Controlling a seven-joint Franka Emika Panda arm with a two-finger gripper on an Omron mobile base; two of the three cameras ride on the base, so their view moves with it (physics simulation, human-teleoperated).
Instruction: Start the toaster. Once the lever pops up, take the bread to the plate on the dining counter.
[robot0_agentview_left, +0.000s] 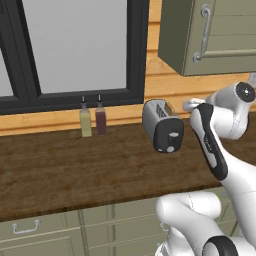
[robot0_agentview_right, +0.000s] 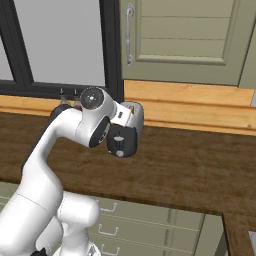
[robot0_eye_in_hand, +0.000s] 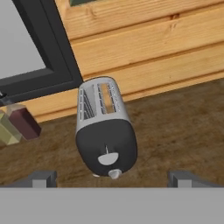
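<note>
The toaster is seen standing on the dark wood counter, right of centre in the left base view, close to the wooden wall panelling. Its dark end panel is turned toward the cameras, and a small pale knob is visible low on that panel. In the right base view the toaster appears left of centre and is partly covered by the arm's white wrist. In the hand view the toaster is placed at the centre of the frame, with its two slots shown from above. The bread is seen as a light-brown strip inside the right-hand slot of that view; the other slot looks dark.

The gripper is released, with its jaws spread wide; the two dark finger tips are seen far apart at the bottom of the hand view, on either side of the toaster's dark end, and nothing is held between them. Whether the tips touch the toaster cannot be told.

Two slim bottles, one pale and one dark red, are set side by side on the counter under the dark-framed window, left of the toaster. A pale green wall cabinet is hung at the upper right of the left base view.
</note>
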